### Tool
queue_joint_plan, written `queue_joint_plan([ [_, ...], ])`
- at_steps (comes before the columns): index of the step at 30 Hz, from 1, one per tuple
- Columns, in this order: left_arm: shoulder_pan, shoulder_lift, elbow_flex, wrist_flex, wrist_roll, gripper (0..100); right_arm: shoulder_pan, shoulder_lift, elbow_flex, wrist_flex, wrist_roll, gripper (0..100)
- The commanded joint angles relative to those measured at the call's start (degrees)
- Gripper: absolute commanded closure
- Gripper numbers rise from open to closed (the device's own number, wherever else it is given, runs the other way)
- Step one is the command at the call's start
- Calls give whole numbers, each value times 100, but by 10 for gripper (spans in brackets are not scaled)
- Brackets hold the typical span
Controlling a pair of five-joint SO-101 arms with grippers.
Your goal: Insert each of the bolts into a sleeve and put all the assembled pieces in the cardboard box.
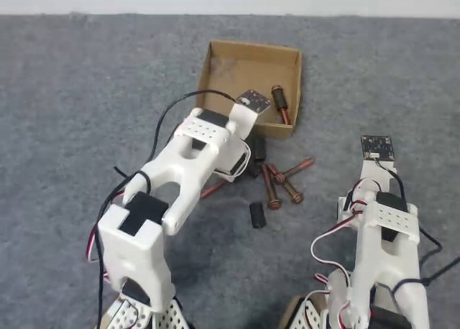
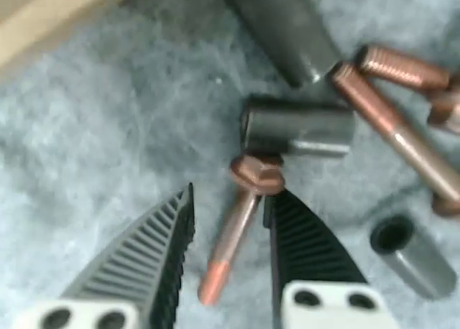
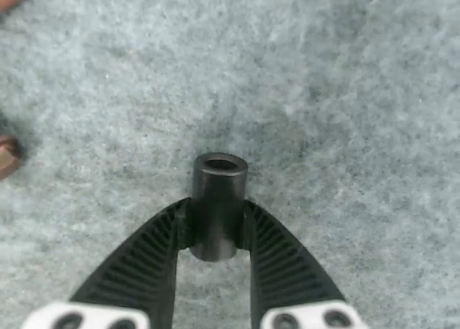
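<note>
My left gripper is open low over the carpet, with a copper bolt lying between its fingers, close against one of them. The bolt's hex head touches a black sleeve lying on its side. Two more sleeves and other bolts lie around it. My right gripper is shut on a black sleeve, held upright with its bore open towards the camera. The cardboard box stands at the back with one assembled piece in it. The left arm ends just in front of the box.
Grey carpet covers the table. Loose bolts and a sleeve lie between the two arms. The right arm stands at the near right. The box's edge is close to the left gripper.
</note>
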Motion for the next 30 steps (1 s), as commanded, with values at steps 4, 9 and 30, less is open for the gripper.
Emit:
queue_joint_plan([
  [4,79,-484,382,-844,44,848,48,-215,-26,-84,44,992],
  [9,53,-404,426,-1064,105,854,48,-215,-26,-84,53,992],
  [30,-598,0,-725,281,633,989,57,-215,-18,-189,35,992],
])
